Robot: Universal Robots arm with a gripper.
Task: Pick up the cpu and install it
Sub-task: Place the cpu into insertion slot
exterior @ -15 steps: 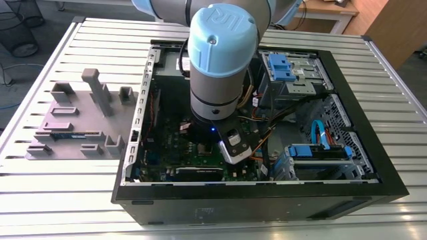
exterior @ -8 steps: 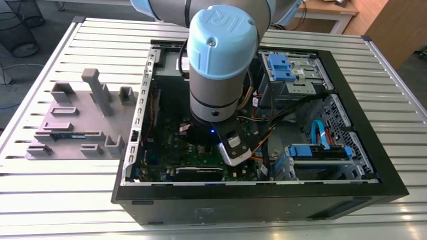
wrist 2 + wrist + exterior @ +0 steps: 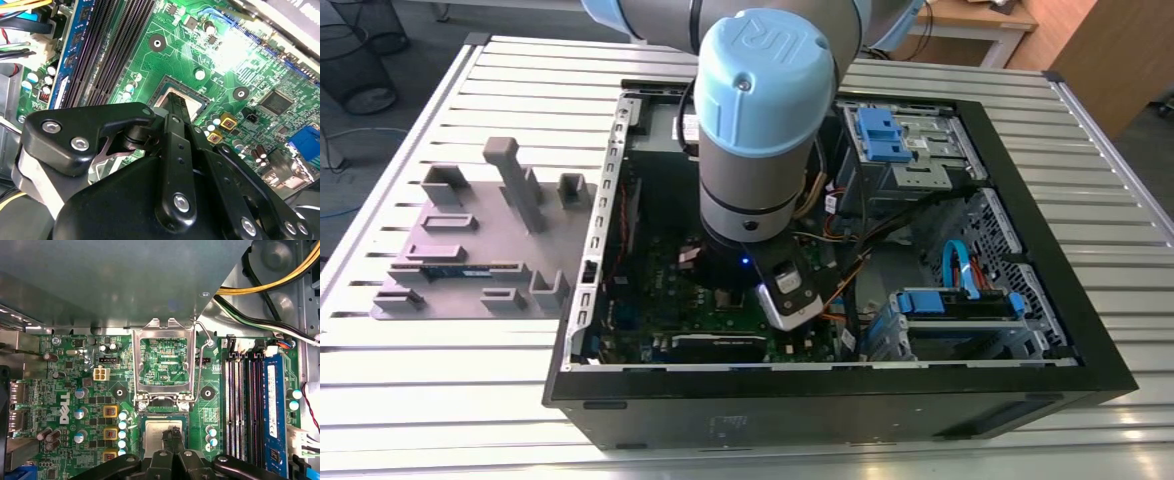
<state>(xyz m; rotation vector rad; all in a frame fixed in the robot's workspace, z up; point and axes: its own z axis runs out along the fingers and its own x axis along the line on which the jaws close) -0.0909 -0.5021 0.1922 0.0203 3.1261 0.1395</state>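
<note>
Inside the computer case (image 3: 854, 410), cpu (image 3: 154, 432) in its socket (image 3: 160, 93), load frame (image 3: 136, 365) raised, hand (image 3: 173, 434) over it, grip unclear.

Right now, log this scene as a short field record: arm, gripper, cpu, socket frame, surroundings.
arm: grey-and-blue robot arm, reaching down into the open black computer case
cpu: small flat square silvery-grey chip, lying in the socket area of the green motherboard
gripper: black, directly over the cpu; contact unclear
socket frame: silvery metal frame, flipped open beside the cpu
memory: long blue memory stick, in its slot
outside case: grey parts fixture on the slatted metal table, exterior view's left
</note>
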